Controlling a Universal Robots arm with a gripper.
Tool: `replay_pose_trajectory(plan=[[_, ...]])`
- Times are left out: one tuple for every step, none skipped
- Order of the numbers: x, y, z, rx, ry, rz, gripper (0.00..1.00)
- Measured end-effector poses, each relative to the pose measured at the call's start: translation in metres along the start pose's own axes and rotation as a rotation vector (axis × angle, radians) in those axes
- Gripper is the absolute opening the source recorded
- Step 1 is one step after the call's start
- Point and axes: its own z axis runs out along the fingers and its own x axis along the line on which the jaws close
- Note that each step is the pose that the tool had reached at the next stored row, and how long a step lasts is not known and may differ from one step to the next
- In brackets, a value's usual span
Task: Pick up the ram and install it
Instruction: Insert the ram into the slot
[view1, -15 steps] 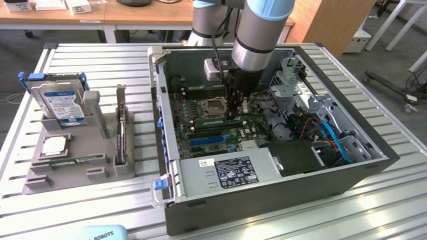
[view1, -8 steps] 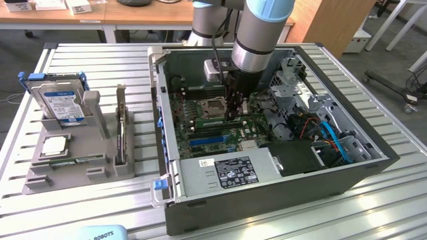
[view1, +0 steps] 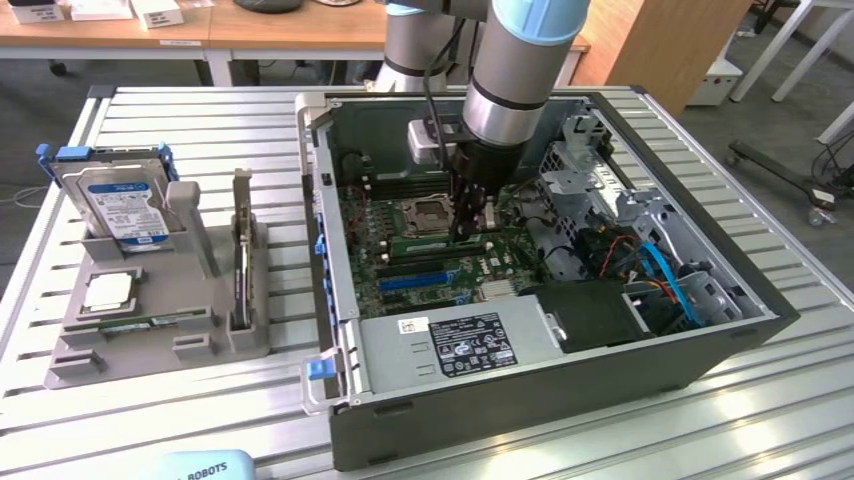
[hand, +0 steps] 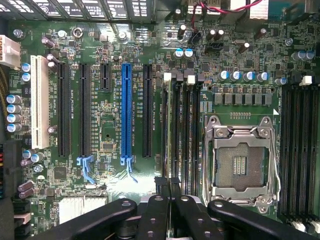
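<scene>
The ram (view1: 147, 323), a thin green stick with a pale label, is at the memory slots inside the case; another stick lies flat in the grey holder (view1: 80, 365) on the exterior view's left, outside the case. My gripper (view1: 470, 232) is at the ram, inside the open computer case (view1: 534, 400), low over the motherboard beside the empty processor socket (view1: 430, 213). In the wrist view the gripper (hand: 168, 184) is shut, its dark fingertips together over the near end of the memory slots (hand: 180, 130). A pale thin strip runs along the slot in line with the fingertips; it is the ram, seen edge-on.
The holder also carries a hard drive (view1: 123, 208), a square silver processor (view1: 107, 290) and an upright dark expansion card (view1: 240, 265). Inside the case are a drive cage (view1: 601, 190), blue cables (view1: 674, 280) and the power supply (view1: 454, 345). The open socket (hand: 242, 160) flanks the slots.
</scene>
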Motion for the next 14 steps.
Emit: replay_pose_trajectory(plan=[[0.0000, 0.0000, 0.0000, 0.0000, 0.0000, 0.000, 0.11], [0.0000, -0.0001, 0.0000, -0.0002, 0.0000, 0.000, 0.11], [0.0000, -0.0005, 0.0000, -0.0023, 0.0001, 0.000, 0.11], [-0.0001, -0.0010, 0.0000, -0.0061, 0.0000, 0.000, 0.11], [-0.0001, -0.0017, 0.0000, -0.0108, 0.0000, 0.000, 0.11], [0.0000, -0.0024, -0.0001, -0.0159, 0.0002, 0.001, 0.11], [0.0000, -0.0029, -0.0001, -0.0199, 0.0003, 0.001, 0.11], [0.0000, -0.0032, -0.0001, -0.0230, 0.0003, 0.001, 0.11], [0.0000, -0.0037, -0.0001, -0.0263, 0.0003, 0.001, 0.11], [0.0000, -0.0039, -0.0001, -0.0282, 0.0004, 0.001, 0.11], [0.0000, -0.0039, -0.0001, -0.0282, 0.0003, 0.001, 0.11], [0.0000, -0.0039, -0.0001, -0.0282, 0.0003, 0.001, 0.11], [0.0000, -0.0039, -0.0001, -0.0282, 0.0003, 0.001, 0.11], [0.0000, -0.0041, -0.0001, -0.0283, 0.0003, 0.001, 0.11]])
